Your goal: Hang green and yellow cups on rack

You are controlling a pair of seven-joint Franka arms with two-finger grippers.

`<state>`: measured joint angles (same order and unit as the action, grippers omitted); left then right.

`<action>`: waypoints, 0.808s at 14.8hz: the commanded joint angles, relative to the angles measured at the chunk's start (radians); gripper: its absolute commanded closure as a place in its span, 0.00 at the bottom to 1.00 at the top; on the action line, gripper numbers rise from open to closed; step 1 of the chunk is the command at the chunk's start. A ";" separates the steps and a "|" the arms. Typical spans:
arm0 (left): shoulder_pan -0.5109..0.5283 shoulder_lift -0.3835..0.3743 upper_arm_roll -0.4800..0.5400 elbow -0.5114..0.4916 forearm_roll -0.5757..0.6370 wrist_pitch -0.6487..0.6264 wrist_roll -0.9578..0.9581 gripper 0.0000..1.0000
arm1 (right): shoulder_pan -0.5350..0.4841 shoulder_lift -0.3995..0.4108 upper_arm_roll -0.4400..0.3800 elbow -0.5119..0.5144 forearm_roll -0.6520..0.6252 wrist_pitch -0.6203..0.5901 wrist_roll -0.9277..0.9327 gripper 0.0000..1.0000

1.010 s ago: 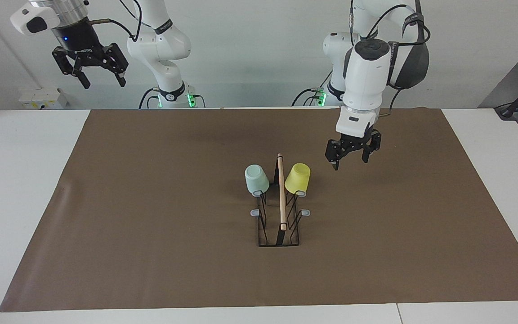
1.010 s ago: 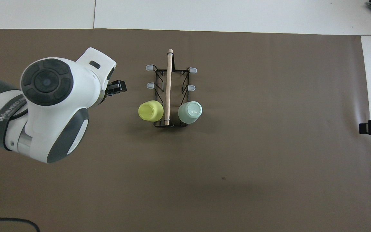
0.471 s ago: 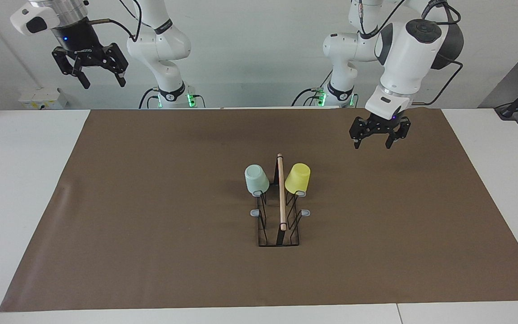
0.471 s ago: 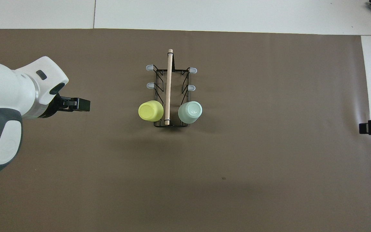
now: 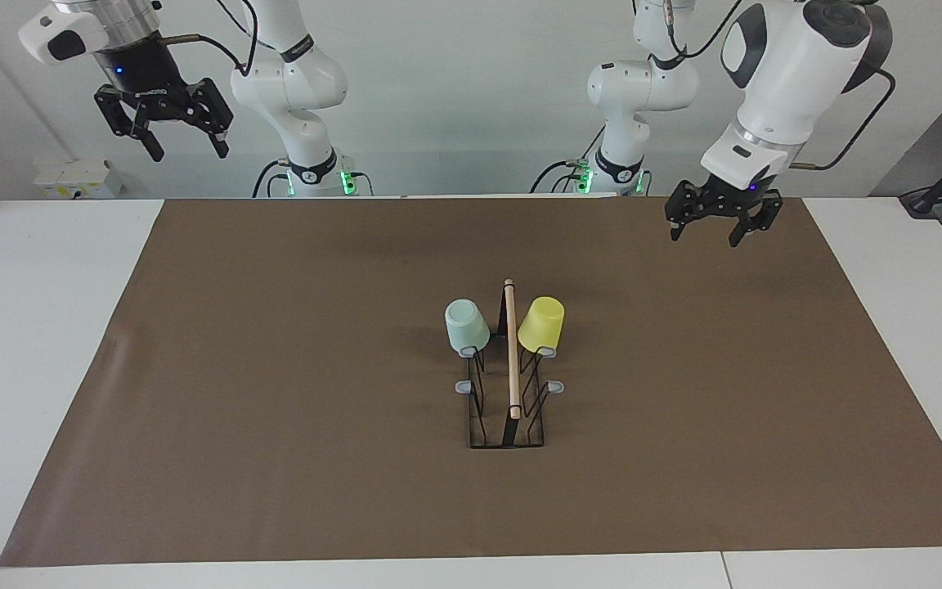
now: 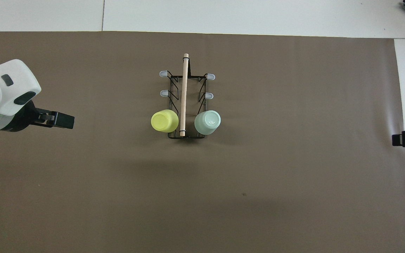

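**Both cups on the rack, both grippers empty**

The brown mat (image 5: 275, 368) covers most of the table (image 5: 46, 327); the rack (image 5: 509, 384) stands at its middle; the left gripper (image 5: 722, 214) hangs released, holding nothing, over the mat toward the left arm's end; the right gripper (image 5: 164, 123) waits raised with fingers spread, empty; the yellow cup (image 5: 542, 324) and green cup (image 5: 466, 325) sit upside down on the rack's prongs nearest the robots, one each side of the wooden rod (image 5: 511, 343).

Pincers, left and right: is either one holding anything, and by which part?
Nothing is held. The left pincer and right pincer are open and empty; the yellow cup and green cup hang on the rack.
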<state>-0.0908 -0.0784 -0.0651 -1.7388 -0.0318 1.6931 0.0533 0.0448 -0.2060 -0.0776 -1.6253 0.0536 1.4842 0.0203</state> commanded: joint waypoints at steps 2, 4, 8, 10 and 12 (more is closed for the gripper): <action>0.051 0.038 -0.021 0.137 -0.019 -0.117 0.036 0.00 | -0.026 0.016 -0.005 0.004 -0.021 0.015 0.013 0.00; 0.065 0.057 -0.022 0.172 -0.031 -0.171 0.039 0.00 | -0.014 0.077 -0.002 0.053 -0.052 -0.033 0.013 0.00; 0.063 0.036 -0.012 0.176 -0.046 -0.202 0.072 0.00 | -0.014 0.217 0.004 0.197 -0.049 -0.102 0.013 0.00; 0.065 0.017 -0.010 0.145 -0.043 -0.202 0.069 0.00 | -0.008 0.183 0.005 0.135 -0.049 -0.102 0.013 0.00; 0.066 0.006 -0.010 0.119 -0.037 -0.193 0.069 0.00 | -0.011 0.168 0.006 0.116 -0.047 -0.102 0.013 0.00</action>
<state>-0.0425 -0.0499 -0.0692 -1.5888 -0.0637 1.5079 0.1008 0.0355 -0.0100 -0.0756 -1.4970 0.0094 1.4013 0.0216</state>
